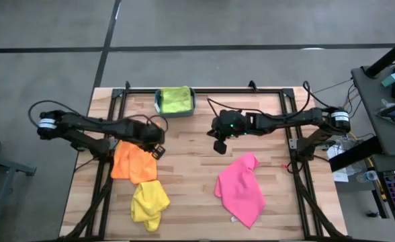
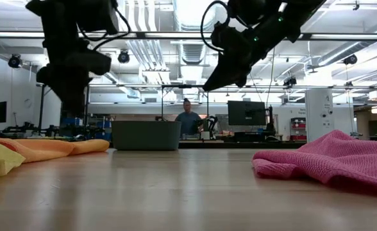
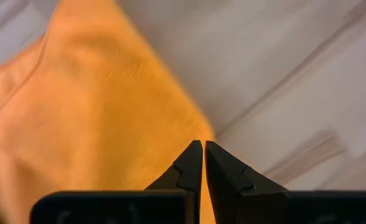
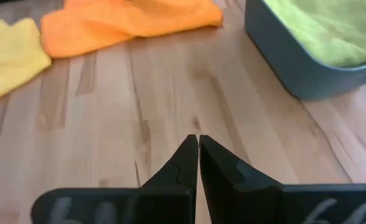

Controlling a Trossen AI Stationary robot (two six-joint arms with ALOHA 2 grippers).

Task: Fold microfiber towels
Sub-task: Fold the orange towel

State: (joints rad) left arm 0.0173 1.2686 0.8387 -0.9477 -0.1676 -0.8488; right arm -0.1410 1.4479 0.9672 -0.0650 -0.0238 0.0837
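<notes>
A: Where are you?
B: Both empty. Your left gripper (image 1: 158, 152), closed, hovers over the orange towel (image 1: 132, 162) at nine o'clock; right gripper (image 1: 220, 146) closed, mid-table.
A: Probably first fold: open, pinch a corner.

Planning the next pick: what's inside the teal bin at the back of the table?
The teal bin holds a lime green towel, bunched and filling it. Whether another cloth lies beneath it cannot be seen; the lime towel covers the bin's bottom.

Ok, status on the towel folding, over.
Both grippers shut, empty: left gripper over orange towel, right gripper above bare wood. Pink towel crumpled, unfolded. Nothing blocking.
</notes>
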